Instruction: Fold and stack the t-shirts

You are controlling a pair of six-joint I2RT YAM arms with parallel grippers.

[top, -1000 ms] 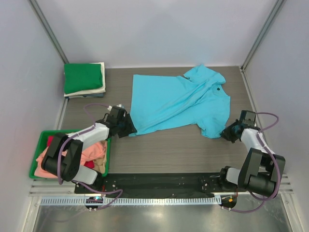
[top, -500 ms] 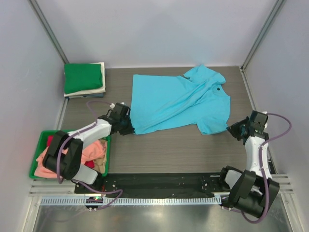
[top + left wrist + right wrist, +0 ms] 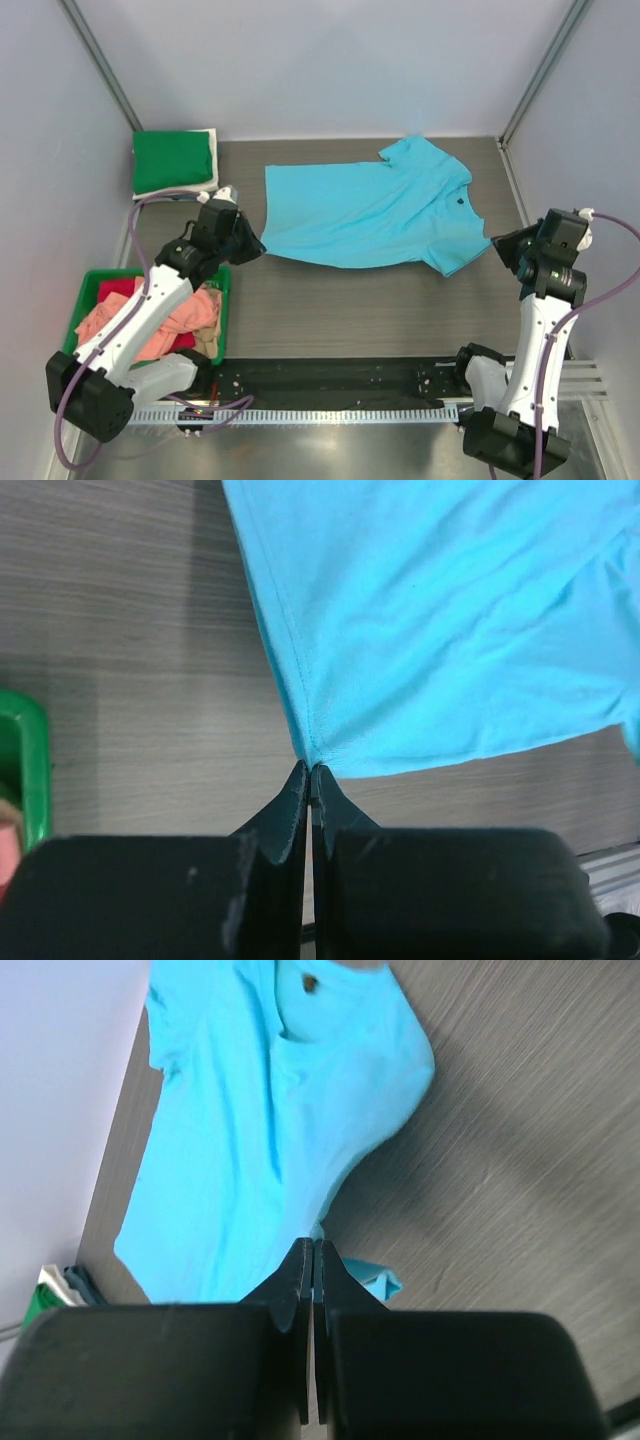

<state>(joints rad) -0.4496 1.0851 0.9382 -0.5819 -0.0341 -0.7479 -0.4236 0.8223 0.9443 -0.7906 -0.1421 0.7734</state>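
The sky-blue t-shirt (image 3: 365,215) is stretched across the middle of the table, hem to the left and collar to the right. My left gripper (image 3: 255,245) is shut on its near-left hem corner; in the left wrist view the cloth (image 3: 450,630) fans out from the closed gripper (image 3: 310,770). My right gripper (image 3: 497,243) is shut on the shirt's near-right sleeve edge, and in the right wrist view the shirt (image 3: 260,1130) hangs away from the gripper (image 3: 314,1243). A folded green t-shirt (image 3: 172,160) lies on a cream one (image 3: 211,181) at the back left.
A green plastic bin (image 3: 85,292) stands at the near left, holding crumpled salmon-pink (image 3: 105,322), red (image 3: 122,290) and tan (image 3: 205,315) shirts. Grey walls close in the table on the left, back and right. The black base rail (image 3: 330,375) runs along the near edge.
The left gripper has shut on the hem corner. Both arms have risen and moved apart, pulling the blue shirt out flatter and wider between them.
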